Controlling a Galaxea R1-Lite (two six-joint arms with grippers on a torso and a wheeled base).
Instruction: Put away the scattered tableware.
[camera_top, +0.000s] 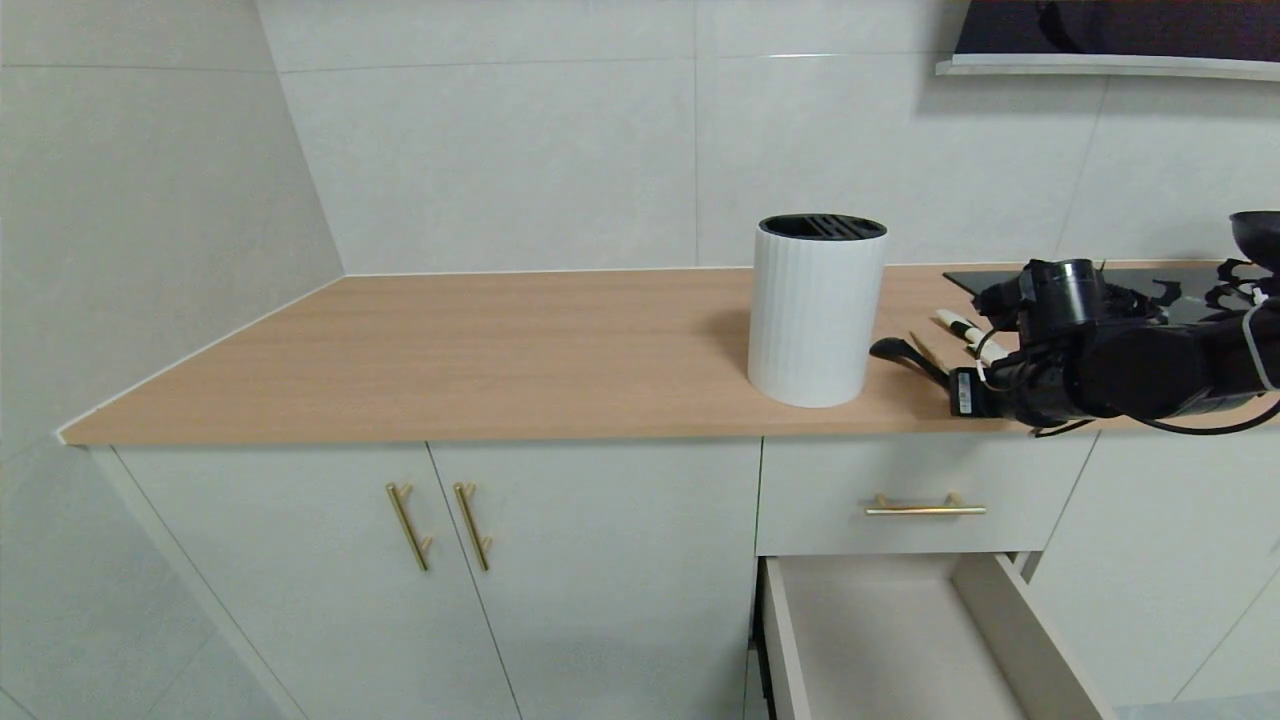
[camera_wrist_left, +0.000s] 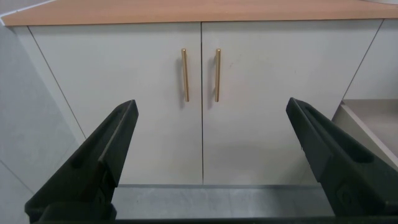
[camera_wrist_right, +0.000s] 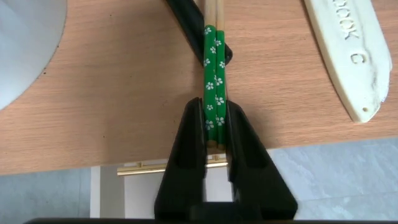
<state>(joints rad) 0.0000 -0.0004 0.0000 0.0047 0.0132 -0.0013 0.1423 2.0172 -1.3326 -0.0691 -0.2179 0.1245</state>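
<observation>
so, r gripper (camera_wrist_right: 216, 117) pinches 2 chopsticks (camera_wrist_right: 214, 62); 1 white holder (camera_top: 815, 310).

At the right edge of the head view the right arm runs out of the frame and covers most of the chopsticks (camera_top: 922, 348). Only thin tips show beside a black handle (camera_top: 898, 351), its other end hidden too. The drawer (camera_top: 870, 640) at lower right is cut by the bottom edge, the hood (camera_top: 1100, 30) at upper right by the top edge. In the right wrist view the chopsticks, black handle and a white utensil (camera_wrist_right: 345, 56) pass beyond the picture's edge; what the two tools are cannot be told.
</observation>
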